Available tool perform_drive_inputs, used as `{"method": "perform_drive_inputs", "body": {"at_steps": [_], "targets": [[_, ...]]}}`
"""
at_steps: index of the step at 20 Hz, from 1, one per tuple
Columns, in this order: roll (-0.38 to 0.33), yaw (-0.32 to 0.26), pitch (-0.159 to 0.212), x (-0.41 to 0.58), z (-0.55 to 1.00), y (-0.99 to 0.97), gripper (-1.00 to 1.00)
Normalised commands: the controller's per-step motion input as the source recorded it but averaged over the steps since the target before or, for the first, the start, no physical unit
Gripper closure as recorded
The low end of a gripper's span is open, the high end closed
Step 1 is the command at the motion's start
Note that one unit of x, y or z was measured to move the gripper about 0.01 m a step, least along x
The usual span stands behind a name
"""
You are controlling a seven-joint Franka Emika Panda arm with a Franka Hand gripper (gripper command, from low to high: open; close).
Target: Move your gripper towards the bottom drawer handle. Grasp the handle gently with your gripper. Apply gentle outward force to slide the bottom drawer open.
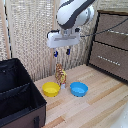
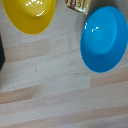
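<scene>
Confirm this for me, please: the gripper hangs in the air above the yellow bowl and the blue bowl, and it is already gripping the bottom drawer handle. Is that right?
Not quite. In the exterior view the gripper does hang above the yellow bowl and the blue bowl, but it grips nothing. The bottom drawer handle is far off, toward the exterior view's right, and untouched.

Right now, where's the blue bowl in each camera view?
Exterior view: the blue bowl sits on the wooden table, low and center, below the claw.
Wrist view: it fills the picture's upper right.
Shared landmark: the yellow bowl beside it, with a small packet between them.
</scene>
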Motion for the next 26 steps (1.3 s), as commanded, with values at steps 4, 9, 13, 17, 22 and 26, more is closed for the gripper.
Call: {"method": "perform_drive_inputs", "body": {"at_steps": [4, 9, 13, 17, 22, 26], "targets": [[-0.287, 0.176, -0.026, 0.105, 0.05, 0.06, -1.0], [-0.322, 0.161, -0.079, 0.013, 0.13, -0.01, -1.0], [-0.332, 0.158, -0.075, 0.001, 0.08, -0.03, -1.0], [-0.338, 0.15, -0.045, 0.0, 0.04, -0.06, -1.0], [-0.336, 0.142, 0.001, 0.001, -0.02, -0.15, -1.0], [-0.333, 0.151, 0.053, 0.0, -0.16, -0.21, -1.0]]}}
